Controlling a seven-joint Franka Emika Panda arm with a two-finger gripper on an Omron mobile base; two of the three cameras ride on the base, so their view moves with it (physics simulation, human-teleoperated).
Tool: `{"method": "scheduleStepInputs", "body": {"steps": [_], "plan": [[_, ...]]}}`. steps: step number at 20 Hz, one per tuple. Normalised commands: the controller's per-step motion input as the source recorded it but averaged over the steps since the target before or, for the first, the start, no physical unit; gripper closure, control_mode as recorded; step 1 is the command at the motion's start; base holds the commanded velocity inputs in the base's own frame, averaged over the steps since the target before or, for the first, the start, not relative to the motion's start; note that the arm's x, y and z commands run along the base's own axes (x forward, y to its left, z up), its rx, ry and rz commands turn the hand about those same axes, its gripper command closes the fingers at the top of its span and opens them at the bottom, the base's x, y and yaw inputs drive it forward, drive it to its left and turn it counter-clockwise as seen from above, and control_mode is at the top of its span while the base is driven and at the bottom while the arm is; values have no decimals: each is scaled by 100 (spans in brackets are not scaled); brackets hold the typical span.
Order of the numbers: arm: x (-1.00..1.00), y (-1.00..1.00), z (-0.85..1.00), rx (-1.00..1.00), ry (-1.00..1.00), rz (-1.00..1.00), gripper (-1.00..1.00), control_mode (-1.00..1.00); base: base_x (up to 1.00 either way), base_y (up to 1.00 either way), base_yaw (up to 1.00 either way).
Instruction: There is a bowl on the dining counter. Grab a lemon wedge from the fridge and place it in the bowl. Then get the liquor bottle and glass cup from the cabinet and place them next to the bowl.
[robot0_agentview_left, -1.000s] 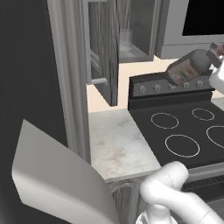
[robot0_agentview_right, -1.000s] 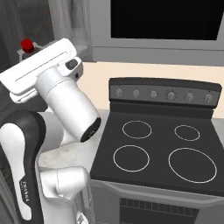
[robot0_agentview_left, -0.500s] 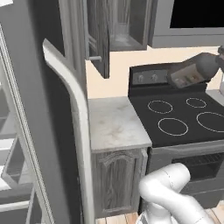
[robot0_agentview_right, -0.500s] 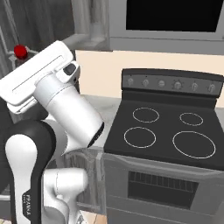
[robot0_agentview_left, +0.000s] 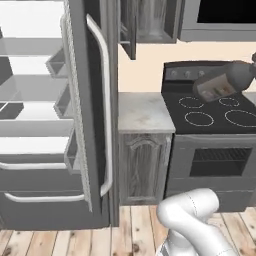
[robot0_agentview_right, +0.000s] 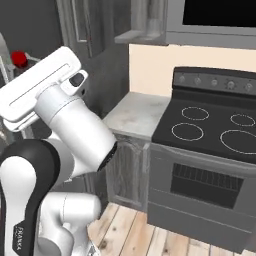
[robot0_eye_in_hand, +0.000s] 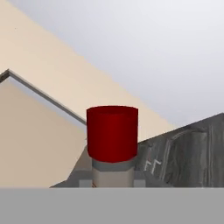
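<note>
The liquor bottle (robot0_agentview_left: 223, 84) hangs tilted over the stove at the right of the left base view, a grey body with a pale label. Its red cap (robot0_eye_in_hand: 112, 131) and pale neck rise up the middle of the hand view, and my gripper (robot0_eye_in_hand: 112, 182) is shut on the neck. From the right base view the red cap (robot0_agentview_right: 19, 57) peeks out behind my white hand at the far left. The fridge (robot0_agentview_left: 92, 100) stands open on the left, its pale shelves (robot0_agentview_left: 30, 95) bare. The wall cabinet (robot0_agentview_left: 129, 25) has its door ajar. Lemon wedge, bowl, glass cup and dining counter are out of view.
A black stove (robot0_agentview_left: 215, 115) with an oven door below stands at the right, a dark microwave (robot0_agentview_left: 220, 17) above it. A small marble counter (robot0_agentview_left: 142, 112) over an arched-panel base cabinet (robot0_agentview_left: 142, 167) sits between fridge and stove. Wood floor (robot0_agentview_left: 125, 232) lies in front.
The whole picture has shifted: the base has backed away, so fridge, counter and stove now show from farther off. The bottle stays in my shut gripper.
</note>
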Motion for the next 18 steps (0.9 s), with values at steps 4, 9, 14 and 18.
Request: {"method": "scheduleStepInputs", "body": {"steps": [4,9,14,18], "plan": [[0,0,0,0,0,0,100,100,-88,14,34],[0,0,0,0,0,0,100,100,-84,16,35],[0,0,0,0,0,0,100,100,-56,41,42],[0,0,0,0,0,0,100,100,-19,63,52]]}}
